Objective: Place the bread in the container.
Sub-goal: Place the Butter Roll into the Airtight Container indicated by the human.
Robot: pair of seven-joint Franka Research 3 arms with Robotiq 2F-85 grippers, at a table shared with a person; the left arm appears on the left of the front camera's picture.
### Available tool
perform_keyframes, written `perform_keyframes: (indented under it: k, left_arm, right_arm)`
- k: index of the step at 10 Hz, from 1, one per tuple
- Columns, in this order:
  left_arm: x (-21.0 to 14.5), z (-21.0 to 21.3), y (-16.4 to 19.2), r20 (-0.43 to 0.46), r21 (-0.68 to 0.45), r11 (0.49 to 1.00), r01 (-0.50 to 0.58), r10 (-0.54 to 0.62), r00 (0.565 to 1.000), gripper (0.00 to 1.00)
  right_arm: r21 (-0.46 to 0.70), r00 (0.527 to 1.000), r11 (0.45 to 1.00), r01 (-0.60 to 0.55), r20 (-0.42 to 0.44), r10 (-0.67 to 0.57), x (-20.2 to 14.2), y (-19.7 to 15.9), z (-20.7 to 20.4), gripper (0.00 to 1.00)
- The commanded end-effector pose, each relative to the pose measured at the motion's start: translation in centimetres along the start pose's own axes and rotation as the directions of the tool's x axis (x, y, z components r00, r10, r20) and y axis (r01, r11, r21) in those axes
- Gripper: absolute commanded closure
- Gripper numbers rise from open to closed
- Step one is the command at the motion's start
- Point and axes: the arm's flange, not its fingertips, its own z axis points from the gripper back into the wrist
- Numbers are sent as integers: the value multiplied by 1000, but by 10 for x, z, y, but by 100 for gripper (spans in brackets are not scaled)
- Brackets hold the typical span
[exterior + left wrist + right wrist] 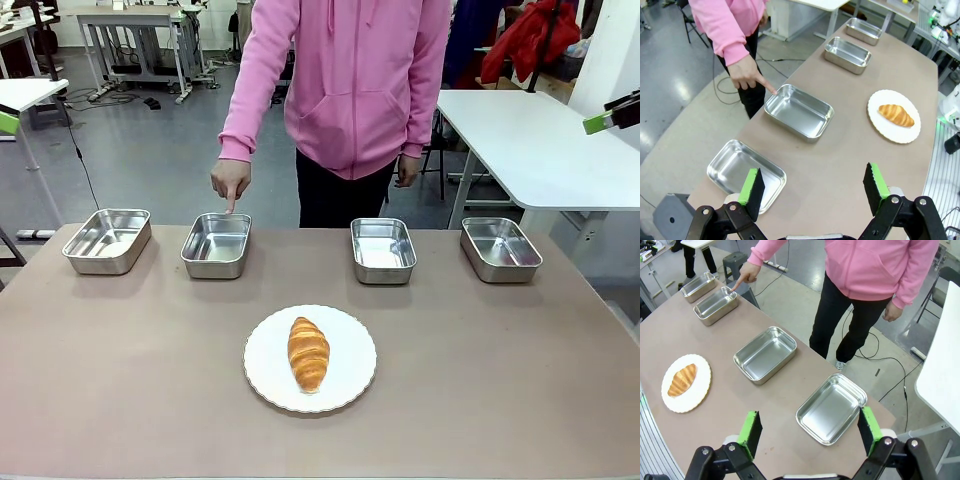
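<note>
A golden-brown croissant (308,353) lies on a round white plate (345,385) near the table's front middle. Four steel trays stand in a row along the far edge. A person in a pink hoodie points a finger (230,203) at the rim of the second tray from the left (216,243), which is empty. The left wrist view has this tray (799,110), the bread (896,114) and my left gripper (813,186), open and high above the table. My right gripper (810,429) is also open, held high to the right of the rightmost tray (831,408).
The other trays are empty: far left (107,240), right of middle (382,249) and far right (500,247). A white table (540,140) stands behind on the right. Bare brown tabletop surrounds the plate.
</note>
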Motion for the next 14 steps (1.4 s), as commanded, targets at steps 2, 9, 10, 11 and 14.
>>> perform_keyframes:
  k: [2,9,10,11,14]
  left_arm:
    - [1,1,-2,6,-8,1000,4,-4,1000,0]
    - [0,0,0,0,0,1000,0,0,1000,0]
    - [24,-8,-22,-54,15,1000,-4,5,999,0]
    - [47,-24,-43,-118,35,999,-15,19,993,0]
    - [102,-92,-135,-332,63,996,-67,84,939,0]
  right_arm:
    - [2,1000,1000,0,14,0,0,1,-1,0]
    - [2,1000,1000,0,14,0,0,1,-1,0]
    - [2,1000,1000,0,14,0,0,1,-1,0]
    - [2,1000,1000,0,14,0,0,1,-1,0]
    - [2,1000,1000,0,14,0,0,1,-1,0]
